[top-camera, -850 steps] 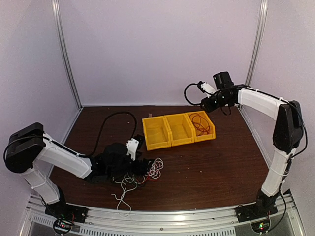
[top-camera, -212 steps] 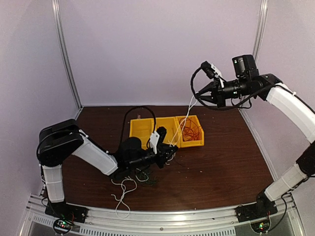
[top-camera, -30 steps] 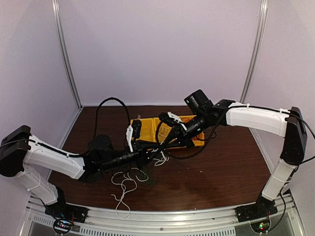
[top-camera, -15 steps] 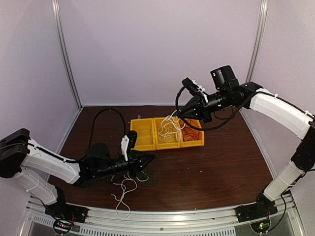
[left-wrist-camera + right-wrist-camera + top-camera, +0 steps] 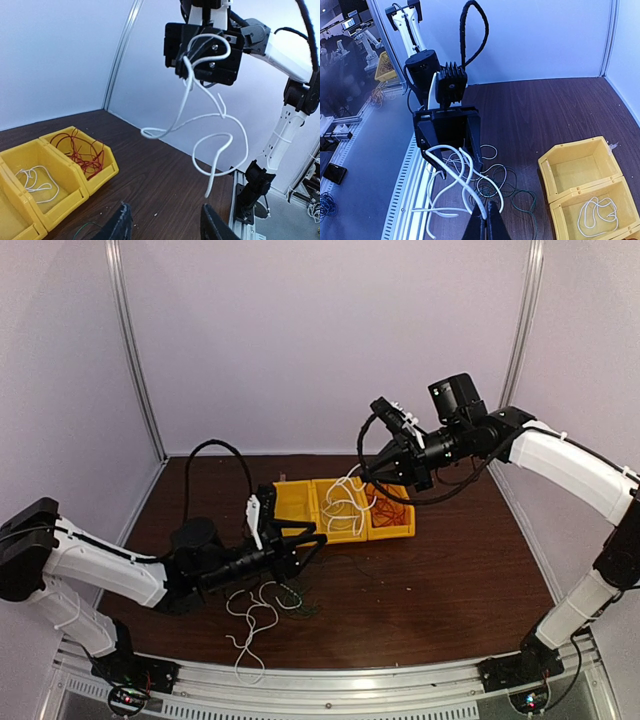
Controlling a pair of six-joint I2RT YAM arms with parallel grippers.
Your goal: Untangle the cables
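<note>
Right fingers (image 5: pixel 485 222) clamped on the white cable (image 5: pixel 184 97), dangling over the middle bin (image 5: pixel 345 533). They should lower first so the loops land inside. Left fingers (image 5: pixel 165 225) apart.

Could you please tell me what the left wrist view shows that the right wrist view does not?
Only the left wrist: red cables in the end bin, and the right end effector head-on. Only the right wrist: the whole empty bin, loose white cables on the table, and the open left end effector head-on. Both: the hanging cable that the right end effector grips, and the middle bin with its white cable.
</note>
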